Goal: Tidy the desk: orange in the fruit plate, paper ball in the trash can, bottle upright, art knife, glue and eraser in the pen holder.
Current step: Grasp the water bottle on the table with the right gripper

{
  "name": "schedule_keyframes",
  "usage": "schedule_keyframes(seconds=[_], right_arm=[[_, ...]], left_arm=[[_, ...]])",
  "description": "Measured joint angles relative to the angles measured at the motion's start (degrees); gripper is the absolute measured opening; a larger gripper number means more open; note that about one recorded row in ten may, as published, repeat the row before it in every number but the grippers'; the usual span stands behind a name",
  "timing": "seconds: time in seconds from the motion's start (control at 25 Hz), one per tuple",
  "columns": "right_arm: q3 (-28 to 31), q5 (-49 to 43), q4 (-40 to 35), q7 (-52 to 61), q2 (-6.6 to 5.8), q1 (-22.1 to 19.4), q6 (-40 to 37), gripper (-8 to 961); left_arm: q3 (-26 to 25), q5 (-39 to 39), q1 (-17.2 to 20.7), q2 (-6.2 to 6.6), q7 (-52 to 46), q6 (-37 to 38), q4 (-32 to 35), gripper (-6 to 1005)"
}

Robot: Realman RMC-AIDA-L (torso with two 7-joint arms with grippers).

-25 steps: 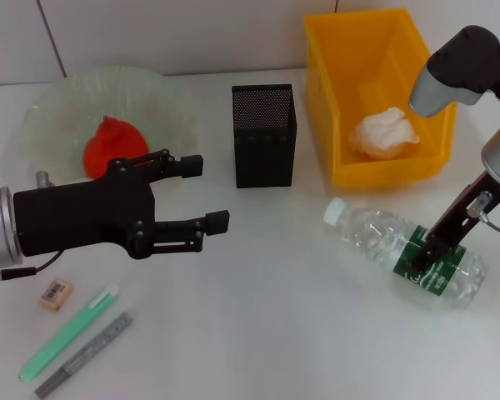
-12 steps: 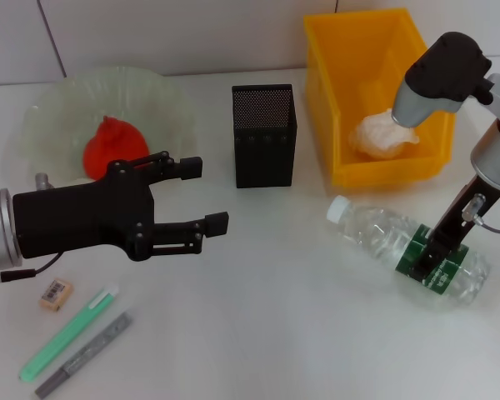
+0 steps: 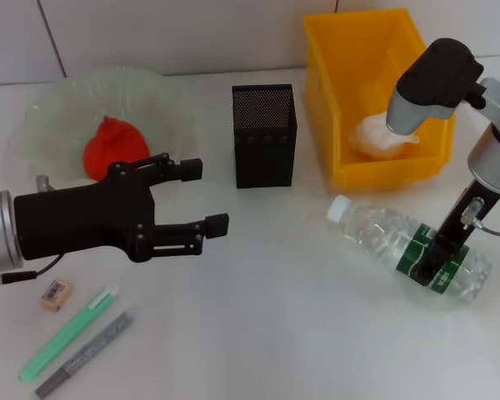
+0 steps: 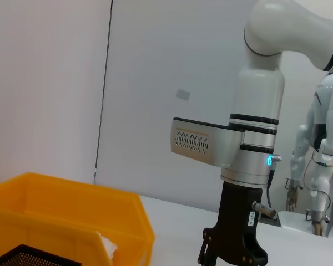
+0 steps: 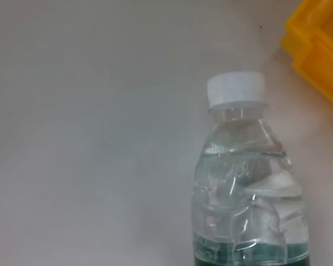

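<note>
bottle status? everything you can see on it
The clear plastic water bottle has a white screw cap and a dark green label band around its lower body; it looks partly filled with water. It lies on its side on the white desk, cap pointing toward the black mesh pen holder, just in front of the yellow bin. The right gripper is down on the label section, apparently gripping it.

The right gripper [image 3: 434, 260] presses down on the green label of the lying bottle [image 3: 407, 248], cap pointing away toward the holder [image 3: 263, 135]. The left gripper [image 3: 208, 196] hovers spread, orange [image 3: 110, 147] just behind it.
</note>
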Motion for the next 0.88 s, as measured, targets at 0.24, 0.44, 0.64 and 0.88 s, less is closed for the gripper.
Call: schedule_keyframes(seconds=[0.24,0.44,0.64,0.88], right_arm=[[0.00,-0.01,0.57,0.02,0.06,0.03,0.50,815],[0.00,0.19,1.76,0.03,0.14,0.13,1.29,815],[0.00,0.26,2.25,0.03,0.15,0.31,1.61,816],[0.00,0.32,2.97,0.07,0.25,0.56,2.11,815]], left_arm=[[0.00,0.00,-0.42,0.00,0.45,-0.02,-0.75,853],[0.00,0.00,-0.53,0.00,0.45,-0.02,-0.79,853],[0.00,0.00,-0.54,0.00,0.46,-0.01,-0.79,853],[0.00,0.00,-0.53,0.00,0.50,-0.07,-0.79,853]])
